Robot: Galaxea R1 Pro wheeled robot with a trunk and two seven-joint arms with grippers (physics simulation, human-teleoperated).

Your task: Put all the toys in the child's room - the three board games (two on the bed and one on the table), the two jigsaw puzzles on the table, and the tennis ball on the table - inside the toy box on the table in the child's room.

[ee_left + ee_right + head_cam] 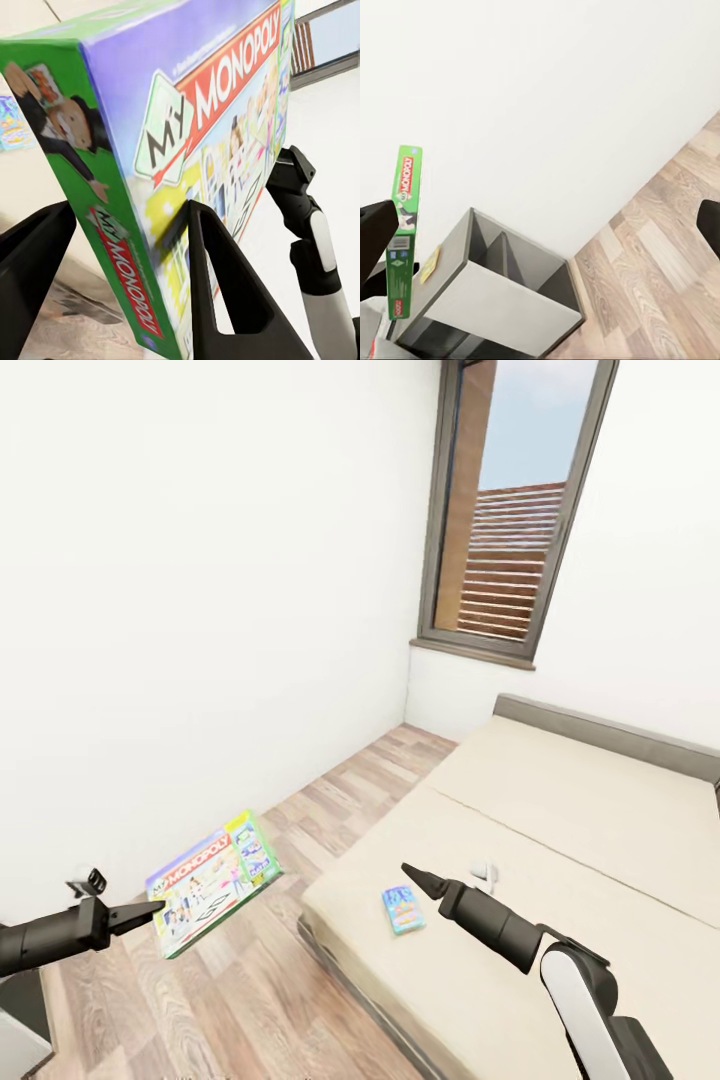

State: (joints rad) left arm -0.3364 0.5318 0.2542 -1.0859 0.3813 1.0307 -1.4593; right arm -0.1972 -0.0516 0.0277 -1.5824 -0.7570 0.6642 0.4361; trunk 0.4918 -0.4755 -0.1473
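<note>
The left gripper [120, 277] pinches the big green Monopoly game [212, 880] by its edge, up over the wood floor [330, 810].

The small blue game [403, 909] lies on the bed [560, 810], just beside the right gripper [418, 877], whose tips are wide apart.

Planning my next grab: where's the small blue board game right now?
In the head view the small blue board game lies flat on the bed near its foot-end edge, just ahead of the right gripper.

Green Monopoly box [213, 881] held tilted, blue game [403, 909] — on bed [560, 810]
</note>
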